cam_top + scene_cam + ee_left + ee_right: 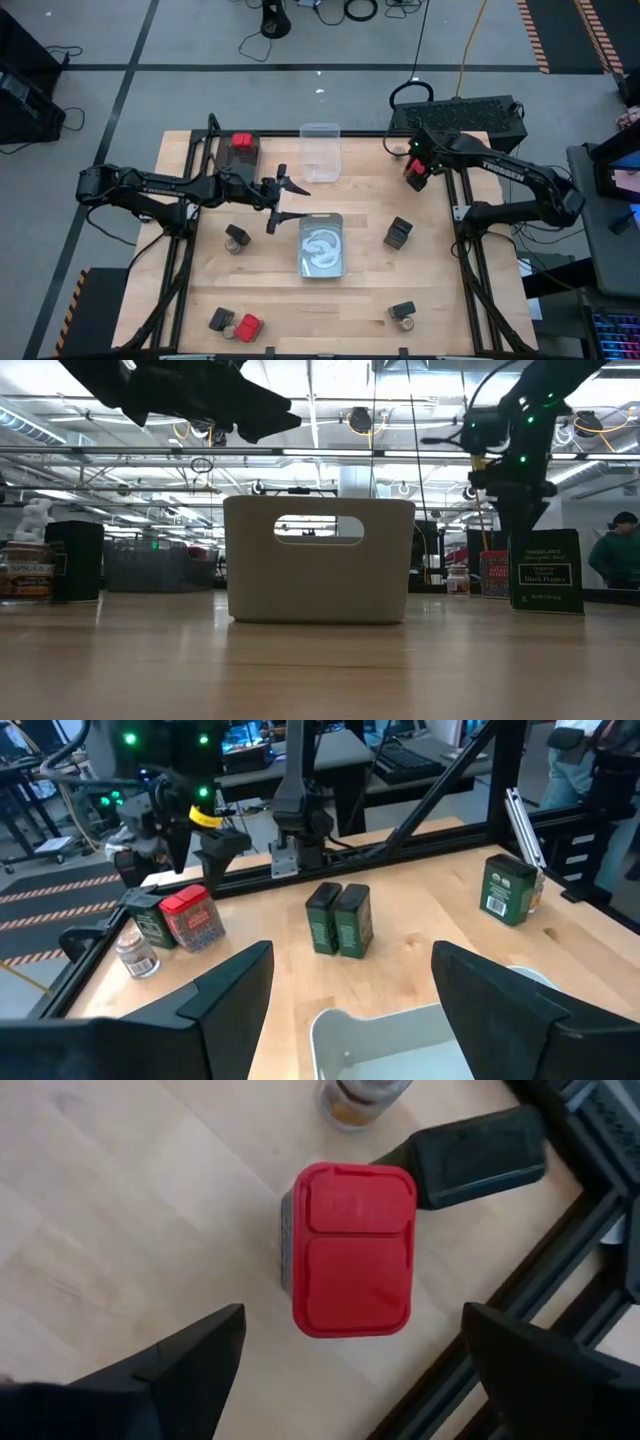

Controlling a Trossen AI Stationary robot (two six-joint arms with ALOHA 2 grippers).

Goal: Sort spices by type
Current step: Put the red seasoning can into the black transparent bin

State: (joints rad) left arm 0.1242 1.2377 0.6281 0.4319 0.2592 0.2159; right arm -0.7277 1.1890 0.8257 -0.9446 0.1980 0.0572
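Even overhead light on the counter [350,300] in the high view; soft, short shadows. Low view strongly backlit: bright ceiling strip lights, the arms reduced to black silhouettes, faint sheen on the near wood, foreground soft. The silvery tin [321,243] shows mild glare. Left wrist view: near fingers [225,995] blurred. Right wrist view: red-lidded spice box [352,1245] slightly soft, little shadow.

Overhead, table-level and two wrist cameras share the table [350,300].

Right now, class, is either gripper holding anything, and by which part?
Nothing is held. The right gripper stands open over a red spice box; the left gripper hangs open, empty.
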